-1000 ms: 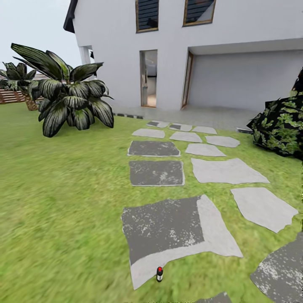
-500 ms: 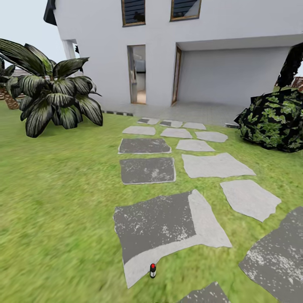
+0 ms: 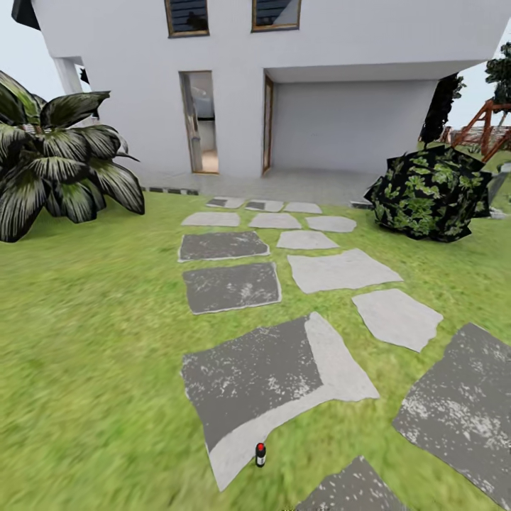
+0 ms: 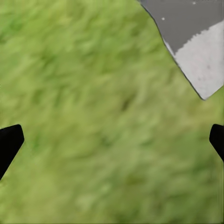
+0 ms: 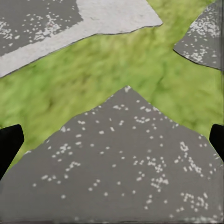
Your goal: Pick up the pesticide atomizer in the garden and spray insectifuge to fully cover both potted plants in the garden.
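Observation:
I am in the garden, on green lawn (image 3: 92, 341) crossed by grey stepping stones (image 3: 262, 380). A tiny dark bottle with a red top (image 3: 260, 454) stands upright at the near edge of the largest stone; it is too small to tell whether it is the pesticide atomizer. The potted plants are out of view. My left gripper (image 4: 112, 144) is open over bare grass, beside a stone corner (image 4: 196, 42). My right gripper (image 5: 112, 144) is open above a dark speckled stone (image 5: 126, 163), holding nothing.
A large striped-leaf plant (image 3: 50, 167) stands on the left and a dark green bush (image 3: 426, 191) on the right. A white house (image 3: 341, 106) with an open doorway (image 3: 199, 121) lies straight ahead. A red wooden frame (image 3: 490, 128) shows far right.
The head view has swung to the right: the big plant has slid toward the left edge and the bush has come fully into view. The small bottle stays by the stone's edge.

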